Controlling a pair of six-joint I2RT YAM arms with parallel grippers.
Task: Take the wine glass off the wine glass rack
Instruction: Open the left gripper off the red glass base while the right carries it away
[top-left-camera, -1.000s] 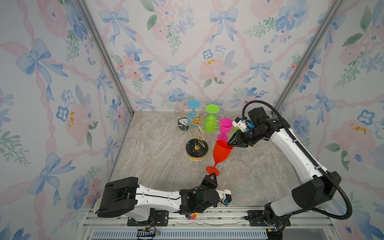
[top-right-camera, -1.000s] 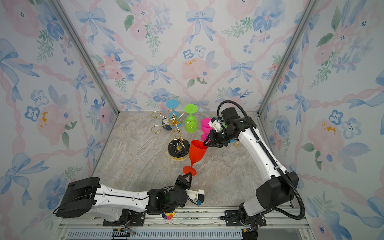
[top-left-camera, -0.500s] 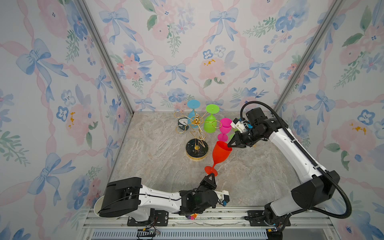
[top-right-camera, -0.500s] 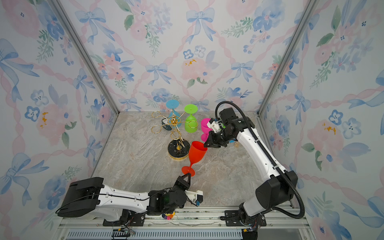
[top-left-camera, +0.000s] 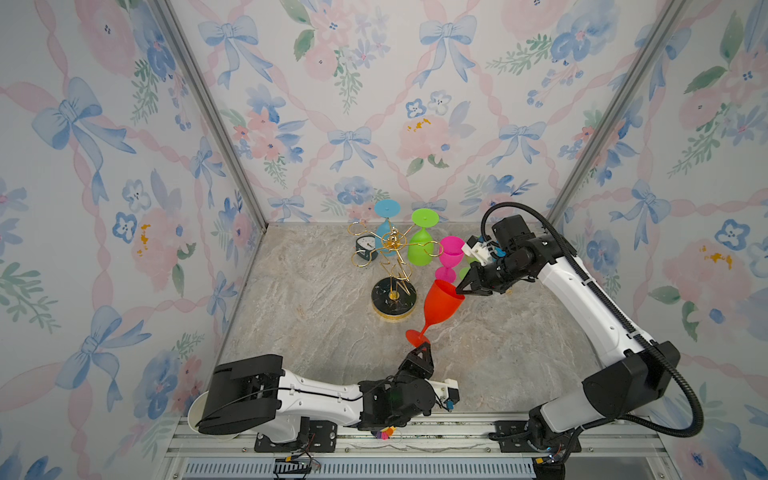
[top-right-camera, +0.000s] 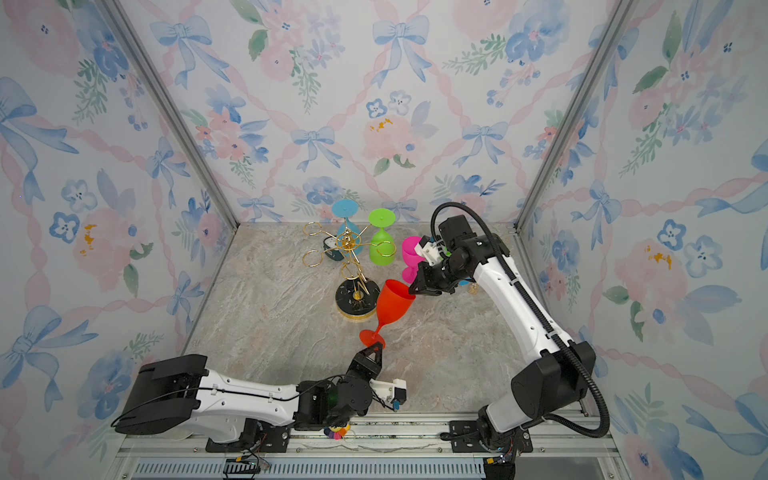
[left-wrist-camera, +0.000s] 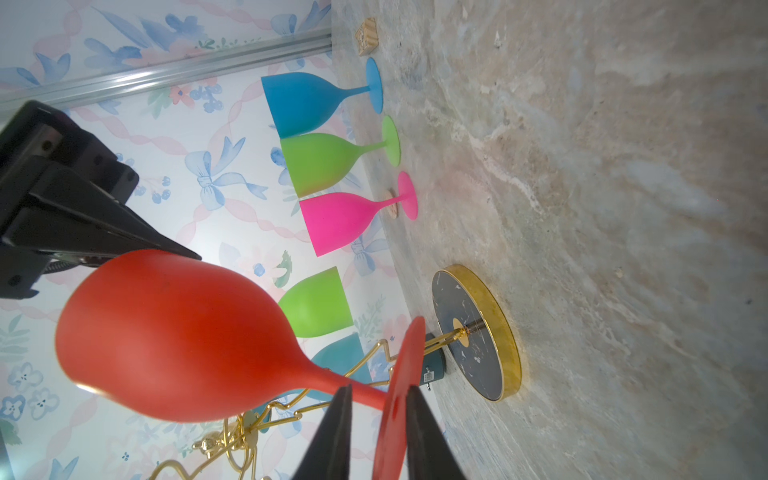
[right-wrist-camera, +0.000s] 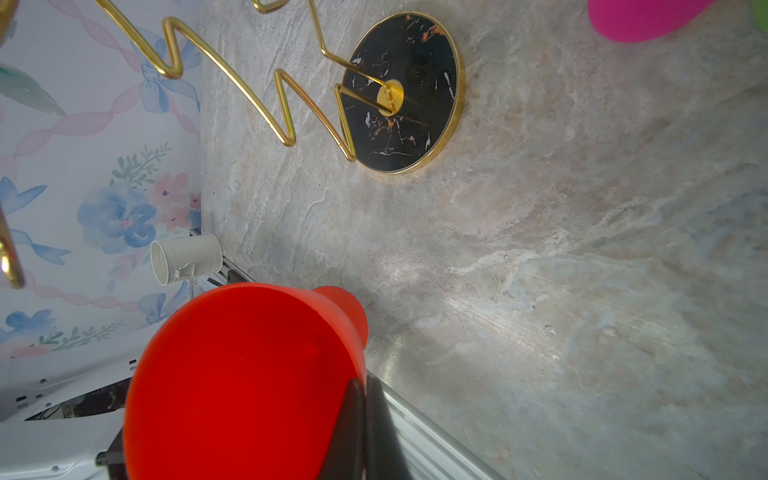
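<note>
Our right gripper (top-left-camera: 459, 290) pinches the rim of the red glass (top-left-camera: 442, 302), tilted just right of the rack (top-left-camera: 394, 268). Our left gripper (top-left-camera: 419, 350), slightly parted, straddles its foot; we should back it away straight, without nudging.

Red glass (top-left-camera: 442, 301): one
Pink glass (top-left-camera: 451, 253): one
Green glasses (left-wrist-camera: 324, 162) (left-wrist-camera: 316, 303): two
Blue glasses (left-wrist-camera: 303, 102) (left-wrist-camera: 338, 353): two
Wine glass rack (top-left-camera: 384, 291): one
Clock (top-left-camera: 365, 249): one
White cup (right-wrist-camera: 187, 257): one
My left pincer (top-left-camera: 419, 350), right pincer (top-left-camera: 458, 289): two

the wine glass rack (top-left-camera: 393, 297) stands toward the back of the worktop (top-left-camera: 316, 316). two glasses (top-left-camera: 422, 249) hang on its rear arms; a clock (top-left-camera: 366, 249) behind it to the left, another glass (top-left-camera: 451, 255) just right. the wine glass (top-left-camera: 442, 301) tilts front-right of its base, between the right pincer (top-left-camera: 459, 289) and the left pincer (top-left-camera: 419, 351).
</note>
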